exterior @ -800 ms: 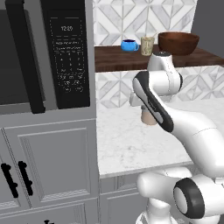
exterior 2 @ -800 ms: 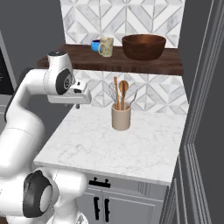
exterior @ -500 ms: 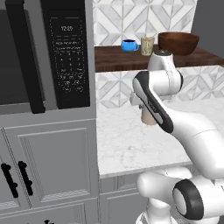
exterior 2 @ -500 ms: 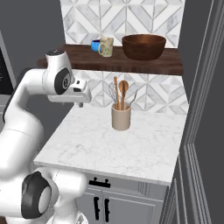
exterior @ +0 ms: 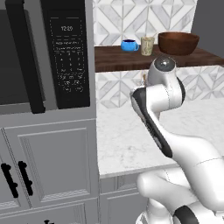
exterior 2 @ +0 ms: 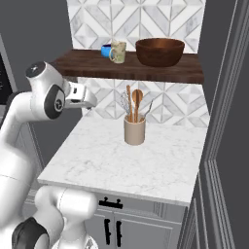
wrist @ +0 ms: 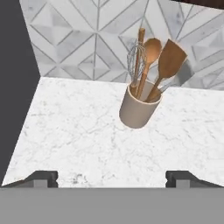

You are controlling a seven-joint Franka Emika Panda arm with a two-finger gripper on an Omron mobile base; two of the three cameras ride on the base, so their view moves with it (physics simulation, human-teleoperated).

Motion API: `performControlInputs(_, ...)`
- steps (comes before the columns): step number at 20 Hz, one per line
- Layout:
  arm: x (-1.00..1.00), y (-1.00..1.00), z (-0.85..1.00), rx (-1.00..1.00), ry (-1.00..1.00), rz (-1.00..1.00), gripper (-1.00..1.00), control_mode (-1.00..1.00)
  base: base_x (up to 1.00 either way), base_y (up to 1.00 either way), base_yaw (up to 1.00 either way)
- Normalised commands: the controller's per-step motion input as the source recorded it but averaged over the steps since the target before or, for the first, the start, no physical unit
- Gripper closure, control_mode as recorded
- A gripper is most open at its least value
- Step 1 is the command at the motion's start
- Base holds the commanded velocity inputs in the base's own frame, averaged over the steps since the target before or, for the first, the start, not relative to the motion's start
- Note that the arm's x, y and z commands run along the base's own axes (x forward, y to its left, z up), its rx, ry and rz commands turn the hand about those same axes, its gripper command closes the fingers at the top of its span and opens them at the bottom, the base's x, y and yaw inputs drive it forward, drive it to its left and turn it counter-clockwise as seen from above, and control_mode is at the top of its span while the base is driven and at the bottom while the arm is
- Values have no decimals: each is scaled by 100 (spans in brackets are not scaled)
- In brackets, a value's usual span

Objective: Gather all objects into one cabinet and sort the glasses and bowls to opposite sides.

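On the dark wooden shelf [exterior 2: 146, 70] stand a small blue cup [exterior 2: 106, 49], a pale beige tumbler [exterior 2: 118, 52] and a wide brown bowl [exterior 2: 160, 51]. From the left they show as blue cup [exterior: 129, 45], tumbler [exterior: 147, 45] and bowl [exterior: 178, 43]. My gripper [exterior 2: 93, 101] hovers below the shelf's left end, over the counter and apart from all three. In the hand view the gripper [wrist: 111, 178] is open, its fingertips [wrist: 42, 177] wide apart with nothing between them.
A beige utensil crock [exterior 2: 134, 130] with wooden spoons and a whisk stands on the marble counter [exterior 2: 121, 160], straight ahead of the hand as crock [wrist: 139, 109]. A black microwave [exterior: 43, 52] fills the left. Shut cabinet doors [exterior: 52, 162] sit below. A grey wall panel [exterior 2: 223, 121] bounds the right.
The arm's upper joints have drawn back a little to the left in the right base view and the hand has risen slightly. The jaws stay open.
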Motion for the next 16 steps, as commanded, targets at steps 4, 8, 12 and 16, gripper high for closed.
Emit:
performControlInputs(4, 16, 0, 53, -18, -58, -13, -100, -100, 0, 0, 0)
performControlInputs(8, 42, 0, 67, -13, -55, -16, -100, -100, 0, 0, 0)
performControlInputs(12, 24, 0, 27, -5, -25, -9, -100, 100, 0, 0, -2)
performControlInputs(16, 0, 0, 0, 0, 0, 0, -100, 100, -16, 0, -4)
